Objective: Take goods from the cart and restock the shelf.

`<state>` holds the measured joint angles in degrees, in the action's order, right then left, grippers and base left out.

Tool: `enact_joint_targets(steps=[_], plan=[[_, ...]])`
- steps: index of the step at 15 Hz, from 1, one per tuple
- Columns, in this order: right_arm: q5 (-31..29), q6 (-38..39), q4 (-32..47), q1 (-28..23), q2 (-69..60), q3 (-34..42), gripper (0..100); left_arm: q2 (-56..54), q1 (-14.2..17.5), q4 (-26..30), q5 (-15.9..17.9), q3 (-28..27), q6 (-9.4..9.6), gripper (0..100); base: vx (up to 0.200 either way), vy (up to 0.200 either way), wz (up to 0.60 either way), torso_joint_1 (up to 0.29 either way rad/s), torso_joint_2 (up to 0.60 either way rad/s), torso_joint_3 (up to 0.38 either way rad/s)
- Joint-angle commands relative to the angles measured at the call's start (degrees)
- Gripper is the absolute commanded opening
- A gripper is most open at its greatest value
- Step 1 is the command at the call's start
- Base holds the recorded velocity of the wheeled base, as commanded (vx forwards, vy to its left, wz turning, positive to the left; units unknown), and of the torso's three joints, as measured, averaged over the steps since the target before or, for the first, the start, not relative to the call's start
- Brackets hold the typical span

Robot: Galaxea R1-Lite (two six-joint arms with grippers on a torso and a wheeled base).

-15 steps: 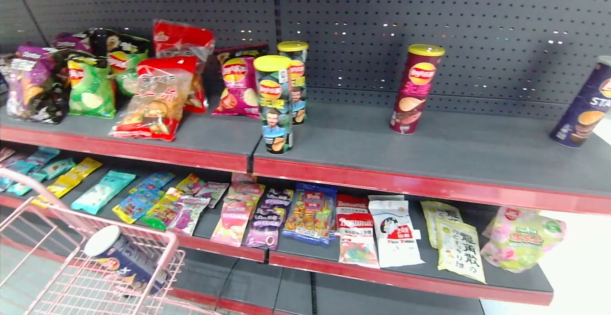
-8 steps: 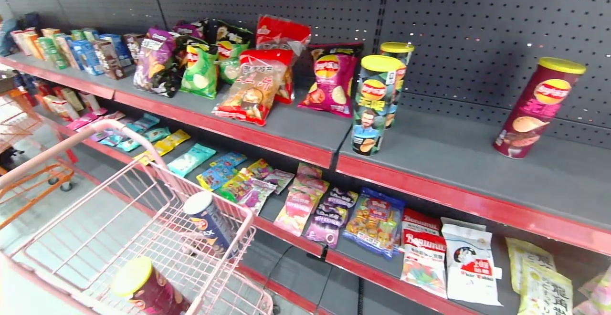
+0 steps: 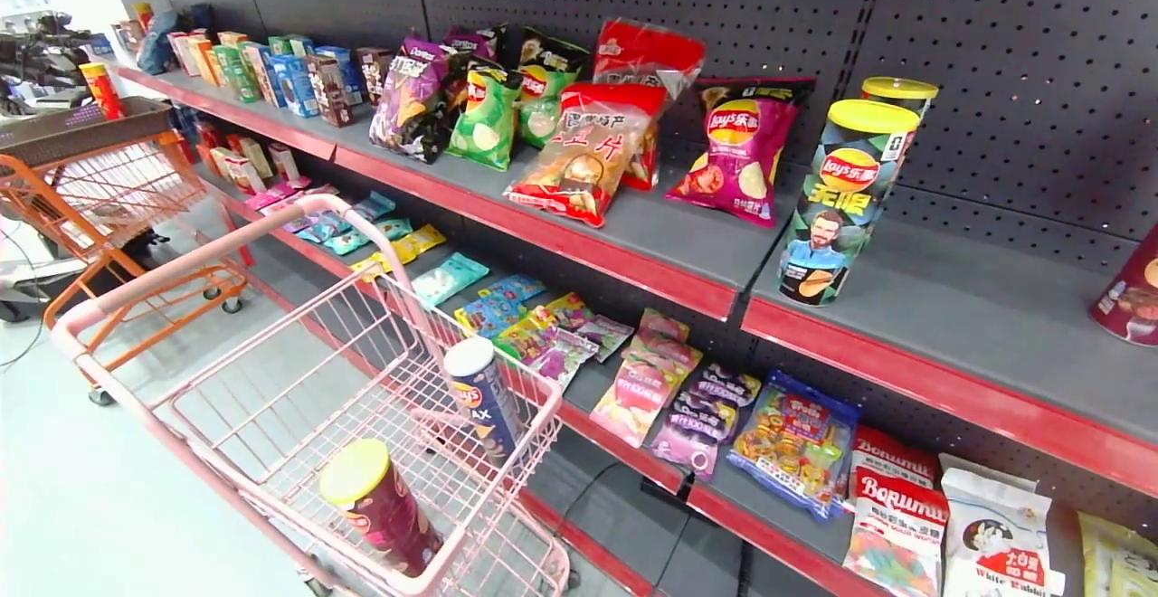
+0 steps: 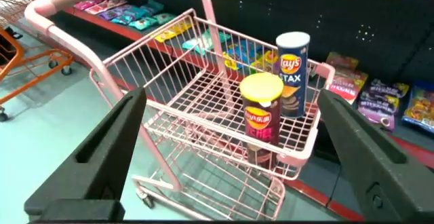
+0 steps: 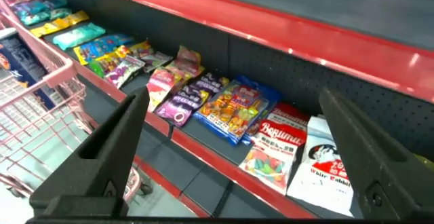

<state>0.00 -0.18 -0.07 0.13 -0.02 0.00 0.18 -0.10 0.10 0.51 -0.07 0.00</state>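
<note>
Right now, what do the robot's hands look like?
The left gripper and right gripper look the same. Each has two chunky fingers in plain matte black. They are flat-sided and angular, wide at the base and narrowing to blunt tips.

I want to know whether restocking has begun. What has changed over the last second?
Both grippers have moved, and the head camera has swung toward the robot's left, bringing the pink cart into fuller view. Nothing was taken hold of or let go. The blue can and the maroon can stand in the cart as before, and the green can has not moved on the top shelf.
</note>
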Motion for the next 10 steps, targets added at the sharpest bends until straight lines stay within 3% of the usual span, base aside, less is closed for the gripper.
enact_joint_targets(steps=[1, 10], plan=[[0.0, -0.08, -0.01, 0.04, 0.02, 0.0, 100, -0.01, 0.01, -0.01, 0.02, -0.01, 0.0, 100, 0.0, 0.0, 0.0, -0.139, 0.39, 0.227], [0.0, -0.08, -0.01, 0.04, 0.02, 0.0, 100, -0.01, 0.01, -0.01, -0.07, -0.01, 0.0, 100, 0.0, 0.0, 0.0, -0.189, 0.52, 0.334]])
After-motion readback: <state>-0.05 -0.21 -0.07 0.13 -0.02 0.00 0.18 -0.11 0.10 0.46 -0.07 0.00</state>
